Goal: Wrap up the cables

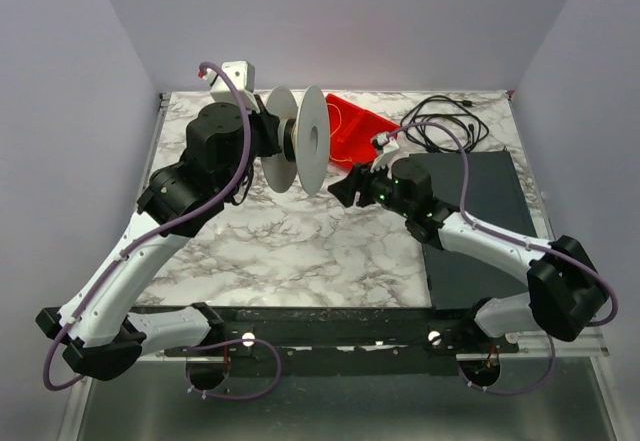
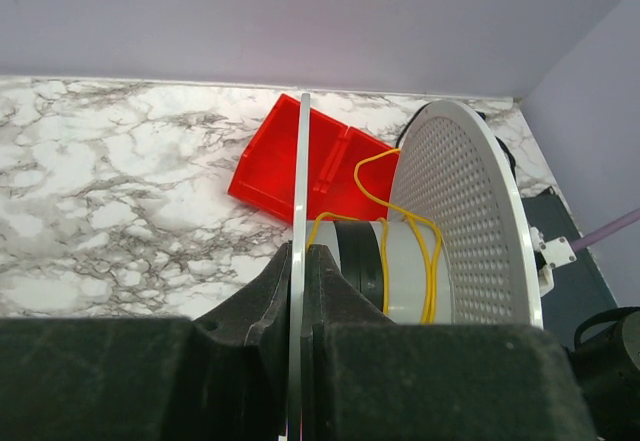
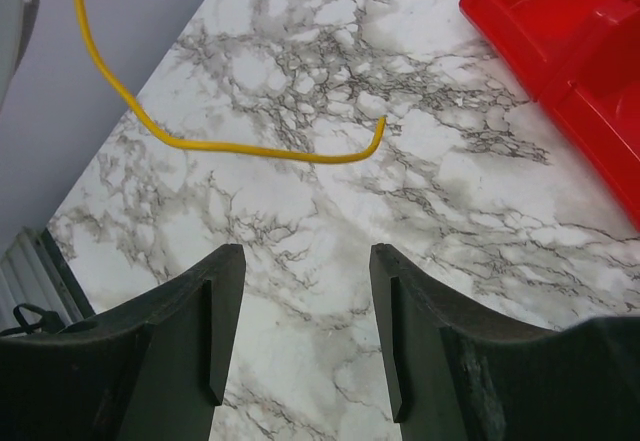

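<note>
My left gripper (image 2: 298, 261) is clamped tight on one of the two discs of the spool (image 2: 470, 221). One yellow cable (image 2: 432, 261) loops round its hub, the loose end trailing over the desk (image 3: 300, 41). My right gripper (image 3: 303, 256) hangs half open and empty, near one red bin (image 3: 560, 31).

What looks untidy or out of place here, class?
The yellow wire lies in slack, uneven loops on the spool, not wound tight. Its free end trails loose over the marble table, ahead of the open right pincer.
</note>
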`<state>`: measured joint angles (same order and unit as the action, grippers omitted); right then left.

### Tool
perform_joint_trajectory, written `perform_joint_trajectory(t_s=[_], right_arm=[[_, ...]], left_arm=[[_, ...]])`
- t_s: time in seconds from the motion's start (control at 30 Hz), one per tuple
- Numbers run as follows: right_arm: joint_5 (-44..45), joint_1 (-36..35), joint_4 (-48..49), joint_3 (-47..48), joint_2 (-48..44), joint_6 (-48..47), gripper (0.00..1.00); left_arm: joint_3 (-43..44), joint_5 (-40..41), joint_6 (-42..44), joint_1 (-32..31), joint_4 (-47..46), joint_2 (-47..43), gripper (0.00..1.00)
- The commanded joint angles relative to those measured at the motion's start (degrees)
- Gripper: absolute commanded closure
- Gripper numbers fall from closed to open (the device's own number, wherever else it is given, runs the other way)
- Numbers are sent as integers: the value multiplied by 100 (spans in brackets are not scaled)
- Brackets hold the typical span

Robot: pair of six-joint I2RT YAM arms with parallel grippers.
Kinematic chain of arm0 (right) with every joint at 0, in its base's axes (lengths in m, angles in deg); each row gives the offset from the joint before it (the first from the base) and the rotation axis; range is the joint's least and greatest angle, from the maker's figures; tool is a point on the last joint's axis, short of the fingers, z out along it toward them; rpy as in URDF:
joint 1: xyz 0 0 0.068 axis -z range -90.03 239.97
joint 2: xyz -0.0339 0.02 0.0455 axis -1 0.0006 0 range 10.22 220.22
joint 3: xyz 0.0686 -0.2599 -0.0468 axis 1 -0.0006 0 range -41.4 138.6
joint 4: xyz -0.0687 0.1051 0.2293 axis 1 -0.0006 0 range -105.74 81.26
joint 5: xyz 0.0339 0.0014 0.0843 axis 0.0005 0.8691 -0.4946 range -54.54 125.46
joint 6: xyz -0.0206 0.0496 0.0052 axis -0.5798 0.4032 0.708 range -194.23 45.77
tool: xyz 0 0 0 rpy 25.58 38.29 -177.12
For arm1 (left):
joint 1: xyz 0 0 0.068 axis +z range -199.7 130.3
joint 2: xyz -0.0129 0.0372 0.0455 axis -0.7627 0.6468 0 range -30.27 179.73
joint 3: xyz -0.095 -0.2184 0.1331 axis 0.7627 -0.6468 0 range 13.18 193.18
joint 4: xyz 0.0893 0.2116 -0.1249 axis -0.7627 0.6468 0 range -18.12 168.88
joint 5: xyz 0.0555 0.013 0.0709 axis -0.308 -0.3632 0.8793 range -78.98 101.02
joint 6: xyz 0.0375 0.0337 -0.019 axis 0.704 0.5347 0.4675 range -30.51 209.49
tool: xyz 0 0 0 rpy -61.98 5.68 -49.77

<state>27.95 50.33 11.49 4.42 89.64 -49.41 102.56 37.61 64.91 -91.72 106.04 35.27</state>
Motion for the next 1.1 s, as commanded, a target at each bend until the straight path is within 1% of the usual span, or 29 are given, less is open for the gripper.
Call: perform_joint_trajectory(t_s=[0.0,0.07,0.13,0.2,0.33,0.47,0.63,0.7,0.83,1.07], right_arm=[[365,14,126,-273,-275,-125,40],[341,79,122,-381,-427,-131,40],[272,170,126,-449,-582,-96,43],[303,223,157,-533,-750,-109,44],[346,482,124,-533,-836,-144,48],[-26,903,160,-443,-830,-91,50],[-514,1098,55,-175,-790,-401,50],[-514,1095,-139,18,-752,-649,51],[-491,1057,-155,149,-720,-811,51],[514,204,-535,641,-358,-1587,51]], left_arm=[[264,140,-83,-25,-212,-4,100],[298,153,-74,-26,-192,9,100],[328,152,-56,-26,-178,23,100],[360,147,-47,-32,-155,38,100],[405,140,-38,-34,-140,54,100],[431,134,-30,-34,-107,64,100],[462,141,-12,-39,-76,56,100],[482,140,-12,-41,-52,61,100],[468,155,6,-42,-31,25,100],[483,164,32,-42,2,20,100]])
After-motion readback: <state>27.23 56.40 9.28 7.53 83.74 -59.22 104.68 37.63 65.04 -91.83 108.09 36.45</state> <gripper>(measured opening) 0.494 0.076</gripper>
